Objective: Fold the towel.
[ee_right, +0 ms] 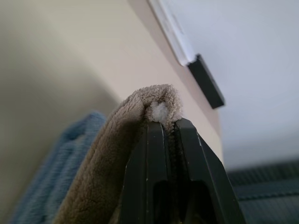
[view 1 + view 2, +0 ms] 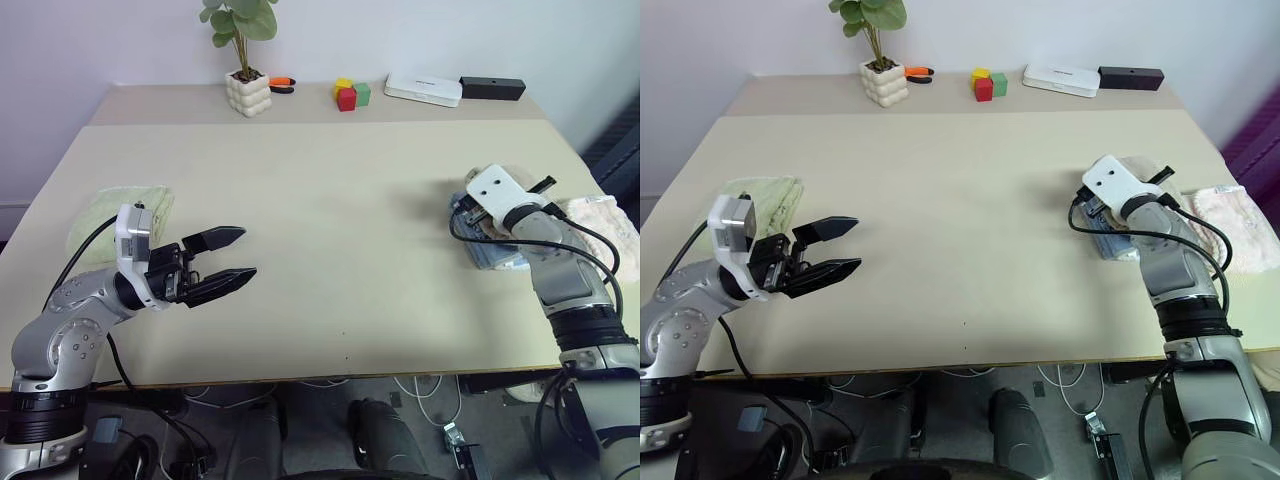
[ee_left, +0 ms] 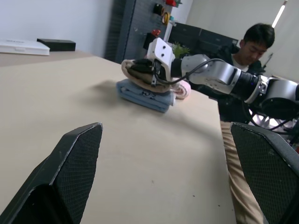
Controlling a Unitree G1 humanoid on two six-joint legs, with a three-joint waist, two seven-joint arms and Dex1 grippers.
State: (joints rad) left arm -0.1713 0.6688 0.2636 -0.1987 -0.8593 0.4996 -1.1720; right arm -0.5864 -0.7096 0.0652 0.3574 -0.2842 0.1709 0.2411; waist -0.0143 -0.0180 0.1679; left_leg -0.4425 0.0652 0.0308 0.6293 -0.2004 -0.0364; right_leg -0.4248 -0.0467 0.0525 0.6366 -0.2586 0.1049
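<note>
My right end effector (image 1: 169,125) pinches a fold of the beige-tan towel (image 1: 122,154), which sits on top of the light blue folded towel (image 3: 142,94) near the table's (image 2: 330,220) right edge. My left end effector (image 2: 232,260) hovers wide open beside the pale green towel (image 2: 110,212).

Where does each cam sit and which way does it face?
Head stereo pair: on the head, looking forward and down over the table; left gripper open, right arm over the towel.
Left wrist: on the left wrist, looking across the table past its own fingers at the right arm, the light blue towel and a person.
Right wrist: on the right wrist, along its right gripper, shut on the towel.
Shared: towel, light blue towel, black box.
</note>
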